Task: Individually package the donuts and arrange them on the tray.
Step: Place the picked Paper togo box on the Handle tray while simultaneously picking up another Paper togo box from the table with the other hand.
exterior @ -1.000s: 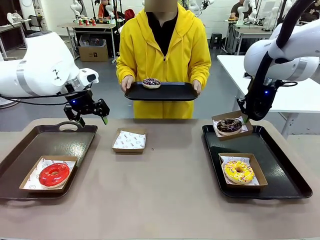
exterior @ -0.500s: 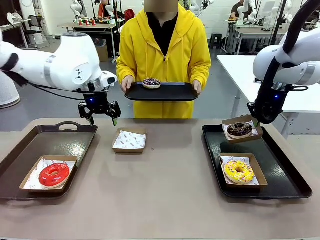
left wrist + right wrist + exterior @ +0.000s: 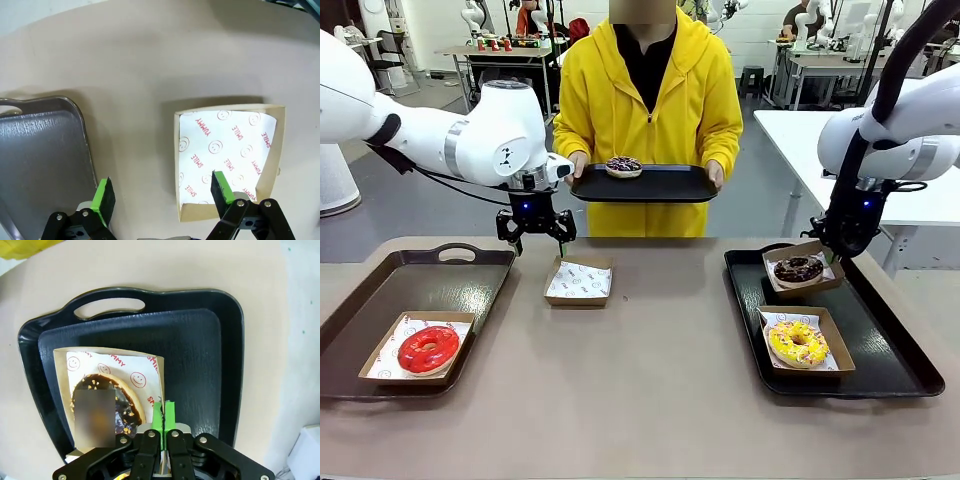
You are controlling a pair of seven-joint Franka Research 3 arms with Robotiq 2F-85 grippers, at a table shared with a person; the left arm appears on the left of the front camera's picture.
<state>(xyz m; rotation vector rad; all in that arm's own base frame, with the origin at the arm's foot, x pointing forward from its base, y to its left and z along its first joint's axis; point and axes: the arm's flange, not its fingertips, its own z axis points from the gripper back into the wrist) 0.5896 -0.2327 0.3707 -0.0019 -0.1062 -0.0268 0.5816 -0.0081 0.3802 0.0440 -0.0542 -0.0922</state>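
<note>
My right gripper is shut on the edge of a cardboard box that holds the chocolate donut, tilted over the far end of the right black tray. In the right wrist view the right gripper pinches the box's paper-lined rim beside the chocolate donut. The yellow sprinkled donut lies boxed nearer on that tray. A red donut sits boxed on the left tray. My left gripper hangs open over an empty box; in its wrist view the left gripper straddles the empty box's near-left corner.
A person in yellow stands at the far side and holds a black tray with the purple sprinkled donut on it. The left tray's corner lies beside my left gripper. Bare tabletop spreads between the two trays.
My left arm has swung right, from above the left tray's far edge to above the empty box. My right gripper has carried the chocolate donut's box rightward, farther over the right tray.
</note>
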